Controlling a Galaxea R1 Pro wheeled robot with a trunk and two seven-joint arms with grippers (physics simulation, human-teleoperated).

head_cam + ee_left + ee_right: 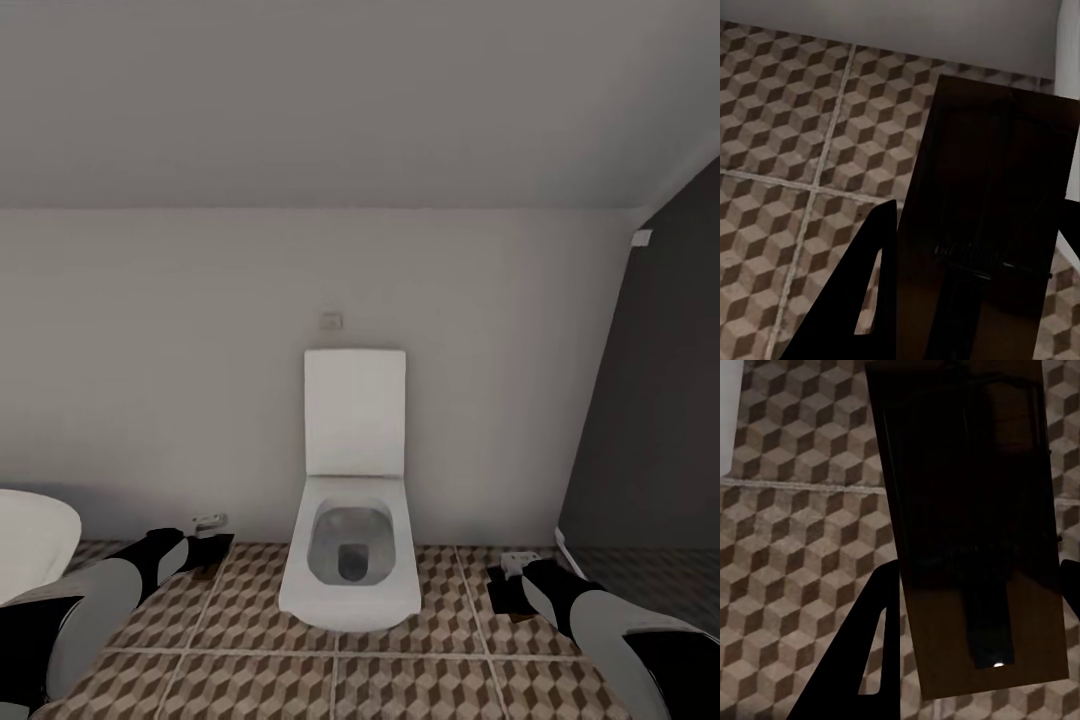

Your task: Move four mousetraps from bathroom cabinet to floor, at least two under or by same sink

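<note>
From the head camera, both arms reach forward and down over the bathroom floor [230, 680], one on each side of a white toilet [350, 560]. The left arm, with pale grey and black segments, angles in from the lower left, and its left gripper [205, 548] ends near the base of the wall. The right arm comes in from the lower right, and its right gripper [512, 580] hangs over the tiles just beside the toilet bowl. Each gripper carries a mousetrap, a flat rectangular board of dark brown wood. In the left wrist view, the left mousetrap [982, 225] sits between the black fingers [862, 300] with thin dark metal wire across its face, so the jaws are closed onto its edges. In the right wrist view, the right mousetrap [967, 525] is gripped the same way between black fingers [870, 645], tilted slightly, with a dark metal bar running down its length and a small bright spot at the bar's end. The floor is made of large square tiles printed with a cube pattern in brown, beige and white, divided by pale grout lines. The toilet is smooth and glossy, with a squared bowl and an upright rectangular lid against a plain off-white wall [150, 380]. A rounded white bathtub edge [30, 540] shows at the far left, and a dark grey wall [660, 400] stands at the right.
</note>
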